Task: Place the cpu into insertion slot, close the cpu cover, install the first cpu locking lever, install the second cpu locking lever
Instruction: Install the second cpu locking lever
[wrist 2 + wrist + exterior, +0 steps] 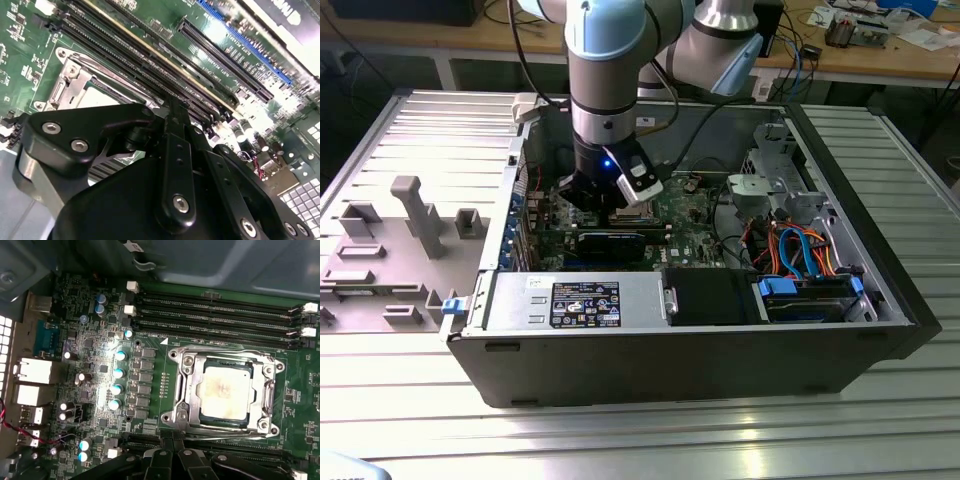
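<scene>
The cpu [226,391] lies seated in the insertion slot [252,410], its pale metal top showing through the cut-out of the cpu cover [188,390], which lies flat and closed over it in the first wrist view; so placing and covering look done, and whether the locking levers along the frame's edges are latched I cannot tell. The gripper [174,456] hangs close above the green motherboard [95,385], just beside the socket, over the near bank of memory slots; the socket lies ahead of the fingertips; the fingers [161,462] sit pressed together, grasping nothing, a closure the second wrist view shows too [175,165]. The memory slots run long and parallel along both sides of the socket; a line of capacitors [117,375] stands well to one side. In the exterior view the arm drops straight down into the open computer case [720,370] on the worktop [620,440]; the case walls and a black expansion card [612,243] crowd the wrist, leaving little room to swing.
</scene>
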Robot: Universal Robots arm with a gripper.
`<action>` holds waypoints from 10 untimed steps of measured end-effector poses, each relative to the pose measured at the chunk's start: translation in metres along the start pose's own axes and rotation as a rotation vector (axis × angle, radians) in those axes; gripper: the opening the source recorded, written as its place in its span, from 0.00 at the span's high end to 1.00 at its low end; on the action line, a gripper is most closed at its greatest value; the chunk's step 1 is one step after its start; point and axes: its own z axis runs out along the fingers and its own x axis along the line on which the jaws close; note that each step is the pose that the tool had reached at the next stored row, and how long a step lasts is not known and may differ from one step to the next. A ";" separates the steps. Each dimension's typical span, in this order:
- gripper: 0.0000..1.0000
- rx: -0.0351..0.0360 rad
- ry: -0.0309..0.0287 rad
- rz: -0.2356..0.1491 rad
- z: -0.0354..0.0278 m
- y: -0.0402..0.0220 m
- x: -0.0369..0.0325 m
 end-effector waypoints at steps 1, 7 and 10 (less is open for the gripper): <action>0.89 -0.0019 -0.0003 0.000 0.0002 0.0005 0.0004; 0.89 -0.0134 -0.0016 -0.001 0.0032 0.0023 0.0018; 0.89 -0.0209 -0.0022 -0.001 0.0040 0.0037 0.0023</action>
